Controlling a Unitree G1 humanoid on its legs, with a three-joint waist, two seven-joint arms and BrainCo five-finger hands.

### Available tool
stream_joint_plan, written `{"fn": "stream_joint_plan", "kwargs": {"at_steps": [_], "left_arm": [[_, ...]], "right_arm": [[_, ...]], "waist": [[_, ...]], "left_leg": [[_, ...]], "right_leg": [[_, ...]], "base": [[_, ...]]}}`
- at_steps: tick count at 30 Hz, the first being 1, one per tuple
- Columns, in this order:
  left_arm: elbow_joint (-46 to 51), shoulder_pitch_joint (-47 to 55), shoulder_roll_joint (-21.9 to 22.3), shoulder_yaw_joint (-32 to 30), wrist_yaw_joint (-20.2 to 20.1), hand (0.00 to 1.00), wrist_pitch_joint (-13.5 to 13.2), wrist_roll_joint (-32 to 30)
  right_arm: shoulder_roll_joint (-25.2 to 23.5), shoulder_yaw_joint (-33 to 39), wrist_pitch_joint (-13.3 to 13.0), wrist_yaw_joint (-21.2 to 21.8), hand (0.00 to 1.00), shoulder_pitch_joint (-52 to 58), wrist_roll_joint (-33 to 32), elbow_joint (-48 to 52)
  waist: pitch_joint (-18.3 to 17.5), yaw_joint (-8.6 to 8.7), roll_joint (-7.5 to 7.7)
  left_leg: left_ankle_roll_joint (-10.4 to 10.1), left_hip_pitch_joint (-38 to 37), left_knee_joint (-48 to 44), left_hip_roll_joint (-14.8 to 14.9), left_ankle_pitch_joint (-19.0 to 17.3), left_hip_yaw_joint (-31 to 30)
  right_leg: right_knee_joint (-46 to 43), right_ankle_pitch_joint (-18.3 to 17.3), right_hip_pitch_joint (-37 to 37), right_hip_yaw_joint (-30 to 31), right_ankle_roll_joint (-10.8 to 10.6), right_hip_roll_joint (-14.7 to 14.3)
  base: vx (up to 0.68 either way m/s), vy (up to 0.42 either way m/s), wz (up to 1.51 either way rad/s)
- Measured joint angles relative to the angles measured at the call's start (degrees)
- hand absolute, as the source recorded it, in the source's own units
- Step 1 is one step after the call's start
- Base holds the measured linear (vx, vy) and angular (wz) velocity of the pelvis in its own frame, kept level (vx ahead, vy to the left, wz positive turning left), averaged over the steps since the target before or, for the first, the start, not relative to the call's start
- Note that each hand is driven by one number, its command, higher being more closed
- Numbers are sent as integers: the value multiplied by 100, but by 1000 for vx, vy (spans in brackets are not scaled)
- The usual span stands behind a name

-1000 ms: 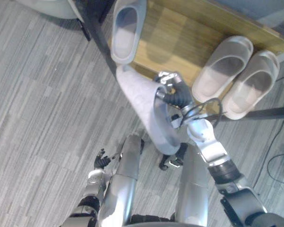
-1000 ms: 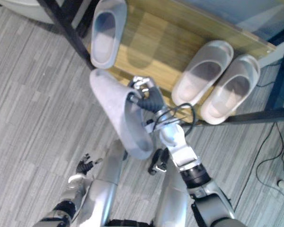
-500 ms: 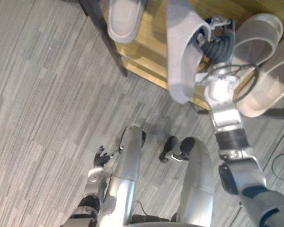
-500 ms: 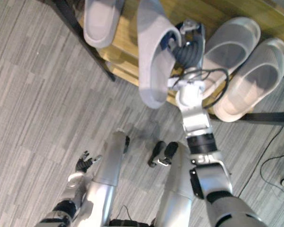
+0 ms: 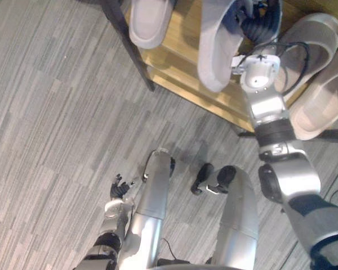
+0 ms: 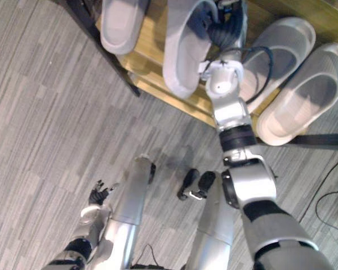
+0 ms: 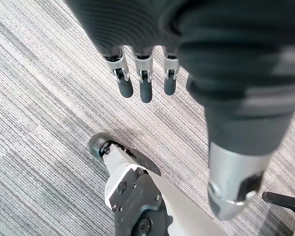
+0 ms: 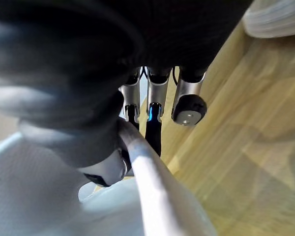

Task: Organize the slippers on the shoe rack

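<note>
Over the wooden shoe-rack shelf (image 5: 183, 39), my right hand (image 5: 258, 25) pinches a grey slip-on slipper (image 5: 217, 45) by its upper. Placement step, I judge; next, set it flat beside the matching grey slipper (image 5: 149, 19) to my hand's left.

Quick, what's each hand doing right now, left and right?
Left hand: open, holding nothing, over the carpet.
Right hand: closed on the grey slipper, above the shoe rack.
</note>
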State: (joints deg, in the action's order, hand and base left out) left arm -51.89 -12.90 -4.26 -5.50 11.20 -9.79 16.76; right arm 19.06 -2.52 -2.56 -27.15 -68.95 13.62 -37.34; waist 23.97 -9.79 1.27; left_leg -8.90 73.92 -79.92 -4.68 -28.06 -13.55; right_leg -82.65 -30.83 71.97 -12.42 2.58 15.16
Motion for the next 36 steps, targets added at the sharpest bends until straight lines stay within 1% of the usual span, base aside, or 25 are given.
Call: {"fn": "stream_joint_plan", "kwargs": {"at_steps": [4,5,8,11,14,17,21,23,26,30,36], "left_arm": [[-170,-69,0,-20,10,0,0,77],[-276,-114,0,-20,14,0,3,78],[-288,-116,3,-20,15,0,0,79],[-350,-130,3,-37,26,0,-3,81],[-400,-145,27,-194,104,0,-2,89],[-452,-156,35,-265,110,0,-3,130],[-497,-173,50,-421,109,0,-1,130],[-502,-179,68,-467,109,0,1,130],[-511,-170,103,-467,108,0,8,131],[-497,-179,118,-469,103,0,6,131],[-502,-179,116,-499,98,0,17,133]], "right_arm": [[-37,2,61,-144,0,-250,-1,-287],[-87,2,93,-198,0,-274,-5,-419],[-111,5,97,-226,0,-274,-18,-416],[-117,16,97,-230,0,-274,-169,-416],[-184,32,91,-232,0,-273,-313,-415],[-340,95,91,-215,0,-272,-477,-415],[-566,148,90,-204,0,-221,-486,-414],[-600,150,86,-169,0,-122,-486,-375],[-694,176,82,-128,0,49,-486,-336],[-809,176,83,11,0,168,-484,-333],[-833,175,86,24,0,253,-474,-94]], "waist": [[-24,-9,-5],[-88,-16,-8],[-101,-17,-9],[-101,-16,-10],[-102,-16,-10],[-102,-7,-9],[-103,7,-7],[-134,6,-2],[-319,9,-3],[-326,25,-3],[-328,42,-1]], "left_leg": [[-71,-21,100,-13,45,-20],[-85,-23,125,-8,52,-40],[-115,-42,164,4,67,-43],[-135,-64,182,26,77,-49],[-150,-81,199,52,85,-50],[-164,-101,290,64,128,-42],[-174,-180,361,113,136,-96],[-175,-258,419,131,136,-105],[-174,-272,493,141,136,-86],[-174,-429,599,192,136,-83],[-175,-463,699,244,136,-72]], "right_leg": [[15,-14,1,-22,38,20],[17,-27,1,-50,77,20],[27,-27,1,-57,79,16],[32,-25,-6,-63,83,2],[57,-24,-16,-71,85,-20],[121,-11,-26,-83,105,-24],[222,46,-131,-179,215,-52],[287,48,-216,-185,216,-84],[354,50,-221,-180,212,-89],[466,52,-381,-207,213,-127],[572,65,-405,-212,219,-185]], "base": [[14,-30,8],[17,-30,5],[7,-10,1],[0,0,0],[0,-4,-3],[1,-6,0],[6,-5,-1],[0,0,0],[10,1,-1],[17,-1,-1],[10,-2,-2]]}}
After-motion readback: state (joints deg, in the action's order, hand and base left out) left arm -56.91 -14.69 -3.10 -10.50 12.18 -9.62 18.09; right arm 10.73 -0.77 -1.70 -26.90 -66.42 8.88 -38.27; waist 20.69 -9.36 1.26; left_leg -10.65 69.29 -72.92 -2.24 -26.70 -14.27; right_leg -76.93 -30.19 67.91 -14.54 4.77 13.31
